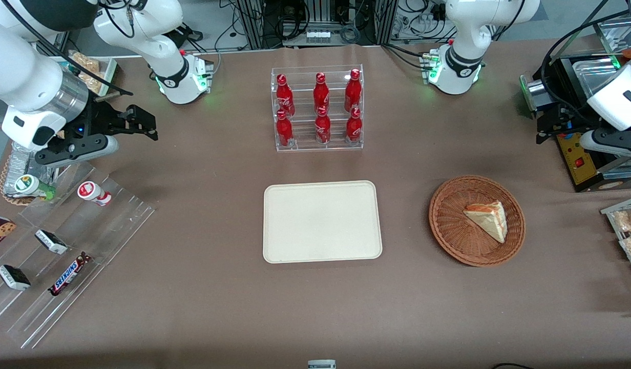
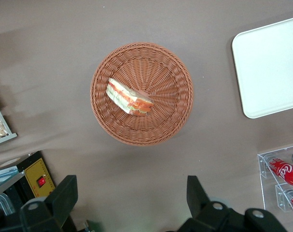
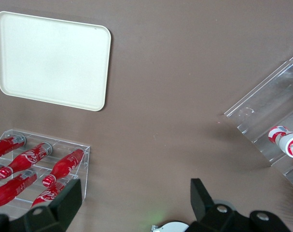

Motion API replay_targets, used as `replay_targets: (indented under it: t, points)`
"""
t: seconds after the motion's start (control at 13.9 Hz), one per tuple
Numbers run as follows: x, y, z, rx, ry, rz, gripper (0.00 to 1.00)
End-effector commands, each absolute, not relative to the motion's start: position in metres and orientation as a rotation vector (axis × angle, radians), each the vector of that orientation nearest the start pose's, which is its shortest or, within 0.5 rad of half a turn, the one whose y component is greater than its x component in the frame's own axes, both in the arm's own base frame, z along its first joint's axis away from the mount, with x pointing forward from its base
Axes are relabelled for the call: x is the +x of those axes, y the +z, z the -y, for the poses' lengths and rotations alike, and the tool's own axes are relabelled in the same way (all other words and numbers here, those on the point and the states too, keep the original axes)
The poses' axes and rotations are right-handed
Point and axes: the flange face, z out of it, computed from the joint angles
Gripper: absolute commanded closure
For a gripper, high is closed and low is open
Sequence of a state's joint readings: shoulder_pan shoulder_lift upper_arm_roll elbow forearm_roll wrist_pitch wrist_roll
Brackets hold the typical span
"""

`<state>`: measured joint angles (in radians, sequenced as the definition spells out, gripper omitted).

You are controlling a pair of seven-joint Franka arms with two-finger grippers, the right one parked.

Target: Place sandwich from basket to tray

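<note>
The sandwich [image 1: 487, 219], a pale bread wedge with an orange and green filling edge, lies in the round wicker basket [image 1: 443, 225] toward the working arm's end of the table. The cream tray [image 1: 320, 220] sits flat beside the basket, nothing on it. My gripper [image 1: 556, 128] hangs high above the table, farther from the front camera than the basket and apart from it. In the left wrist view the sandwich [image 2: 128, 97] rests in the basket [image 2: 165, 121], the tray [image 2: 269, 67] shows beside it, and my gripper [image 2: 131, 186] is open with only bare table between its fingers.
A clear rack of red cola bottles [image 1: 318, 107] stands farther from the front camera than the tray. A black and yellow device [image 1: 576, 159] sits under my arm. Packaged snacks [image 1: 628, 225] lie near the basket. Clear racks with snacks [image 1: 64, 246] are at the parked arm's end.
</note>
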<state>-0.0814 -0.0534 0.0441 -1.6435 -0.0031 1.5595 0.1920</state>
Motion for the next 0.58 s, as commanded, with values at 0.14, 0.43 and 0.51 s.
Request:
replay_targets:
  t: [0.14,0.43,0.51]
  points:
    - [0.5356,0.6207,0.0196,-3.126,0.067,-0.378,0.00]
    - [0.5358,0.6191,0.0196,-3.127,0.074,-0.371,0.00]
    - [0.5356,0.6182,0.0196,-3.129,0.079,-0.355,0.00]
